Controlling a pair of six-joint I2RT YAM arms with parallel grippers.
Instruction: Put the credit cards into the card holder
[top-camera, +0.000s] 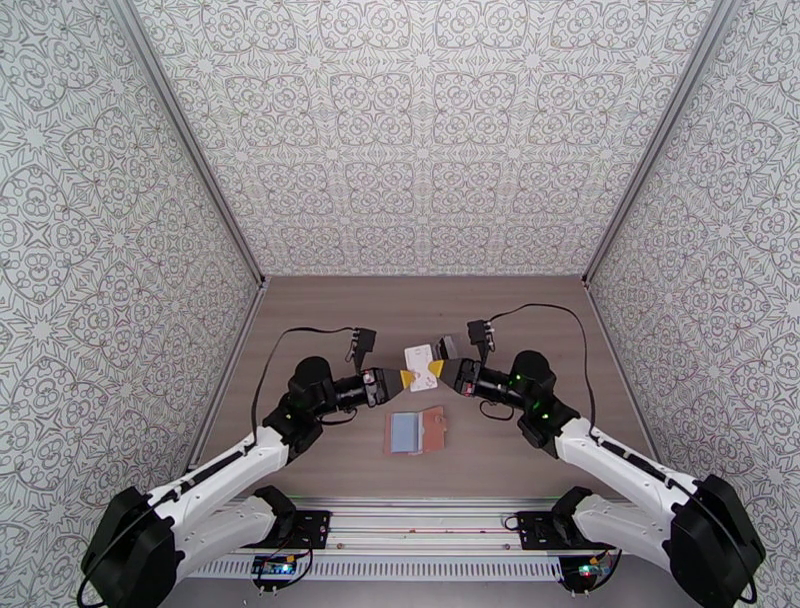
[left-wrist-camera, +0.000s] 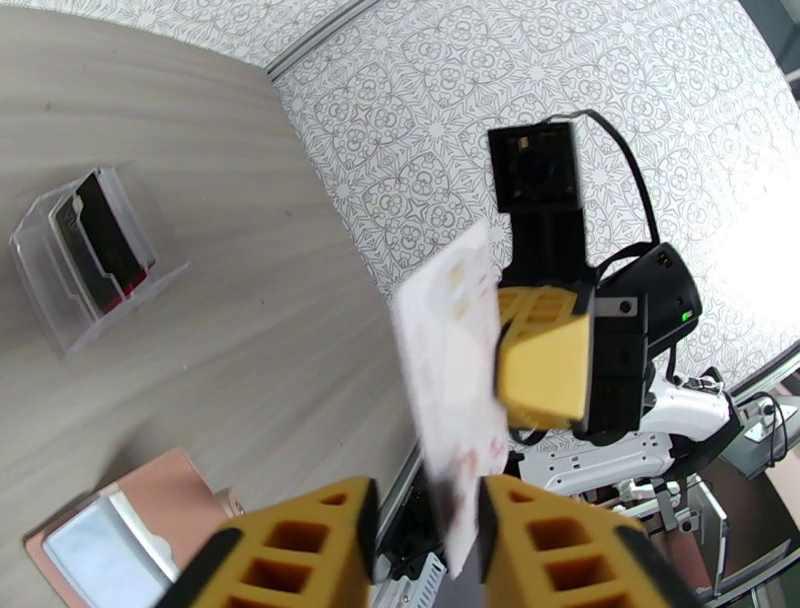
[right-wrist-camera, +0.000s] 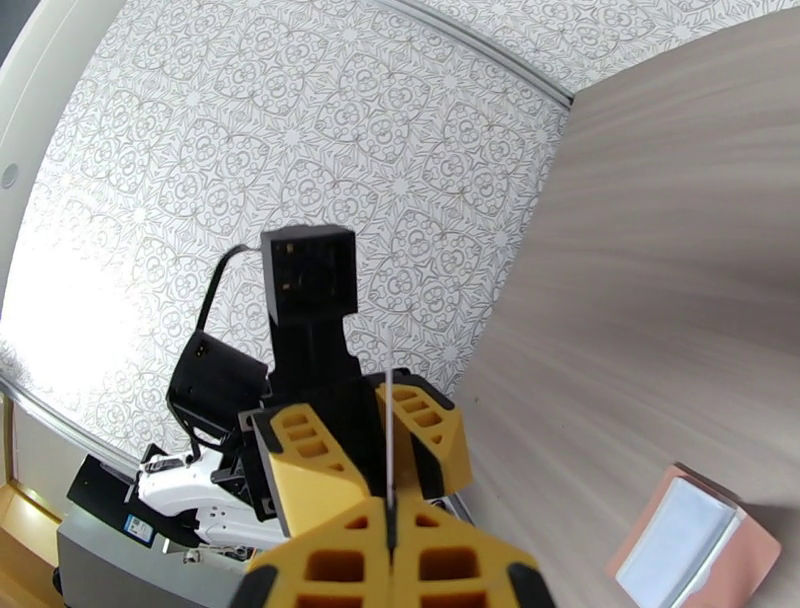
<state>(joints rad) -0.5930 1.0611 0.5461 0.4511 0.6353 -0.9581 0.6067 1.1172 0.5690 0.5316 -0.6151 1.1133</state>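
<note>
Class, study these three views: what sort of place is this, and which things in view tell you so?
Probably a robotics lab test booth: patterned panels wall in a wooden table, and a left arm and right arm are bolted to a metal rail at its near edge.

The card holder (left-wrist-camera: 180, 490) is in full view from the top.

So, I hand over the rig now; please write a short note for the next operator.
Right gripper: shut on a white card, in the air.
Left gripper: open, jaws either side of that card.
Card holder: open on the table, no card seen inside.
Clear pouch: on the table, dark and red cards in it.
Done: one card lifted. Left: every card into the holder.
</note>
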